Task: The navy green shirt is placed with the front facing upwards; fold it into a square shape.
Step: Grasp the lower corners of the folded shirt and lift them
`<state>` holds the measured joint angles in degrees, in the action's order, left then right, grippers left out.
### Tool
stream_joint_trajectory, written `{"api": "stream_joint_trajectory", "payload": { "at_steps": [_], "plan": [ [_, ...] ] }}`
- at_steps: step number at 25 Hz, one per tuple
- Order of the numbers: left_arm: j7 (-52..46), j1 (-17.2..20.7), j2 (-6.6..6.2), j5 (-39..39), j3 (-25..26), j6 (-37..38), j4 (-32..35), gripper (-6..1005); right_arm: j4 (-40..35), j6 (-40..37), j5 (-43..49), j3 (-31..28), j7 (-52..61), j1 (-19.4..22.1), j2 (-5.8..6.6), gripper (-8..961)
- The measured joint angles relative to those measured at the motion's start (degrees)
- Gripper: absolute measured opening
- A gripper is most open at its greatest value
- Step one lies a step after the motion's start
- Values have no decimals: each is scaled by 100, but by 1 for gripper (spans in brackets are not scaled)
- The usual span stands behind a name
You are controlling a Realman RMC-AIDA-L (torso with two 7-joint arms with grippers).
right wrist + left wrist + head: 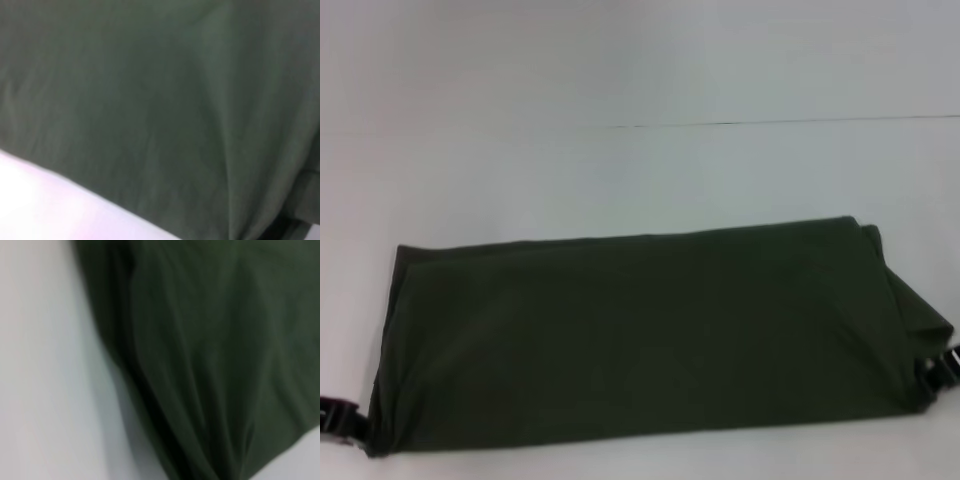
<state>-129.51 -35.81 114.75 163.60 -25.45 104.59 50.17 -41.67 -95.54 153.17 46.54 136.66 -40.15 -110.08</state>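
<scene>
the navy green shirt (640,335) lies on the white table (620,170) as a long band, folded over itself so that only plain dark fabric faces up. its long edges run across the head view, the far edge fairly straight, the near edge close to the table's front. at the shirt's right end the cloth bunches into layered folds and a pointed flap sticks out past the rest. at its left end a second layer shows as a narrow strip along the edge.

the left end effector (340,420) sits at the shirt's near left corner, touching or just beside the cloth; only a small dark part of it shows, and i cannot tell whether its fingers are spread or pressed together. the right end effector (940,372) sits at the shirt's near right corner, just under the pointed flap, against the fabric; its fingers cannot be made out either.

the left wrist view shows the shirt (210,360) in soft lengthwise creases with table beside it. the right wrist view is nearly filled by the shirt (150,100), with a sliver of table along one edge.
</scene>
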Motion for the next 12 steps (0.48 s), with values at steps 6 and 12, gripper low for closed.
{"api": "stream_joint_trajectory", "payload": {
  "at_steps": [6, 12],
  "plan": [
    [71, -9, -14, 6, -287, 623, 1, 40, 24, -429, 225, 173, -355, 0, -50, 12],
    [56, 6, -28, 11, -411, 861, 4, 40, 1, -790, 275, 336, -663, 35, -123, 12]
  ]
}}
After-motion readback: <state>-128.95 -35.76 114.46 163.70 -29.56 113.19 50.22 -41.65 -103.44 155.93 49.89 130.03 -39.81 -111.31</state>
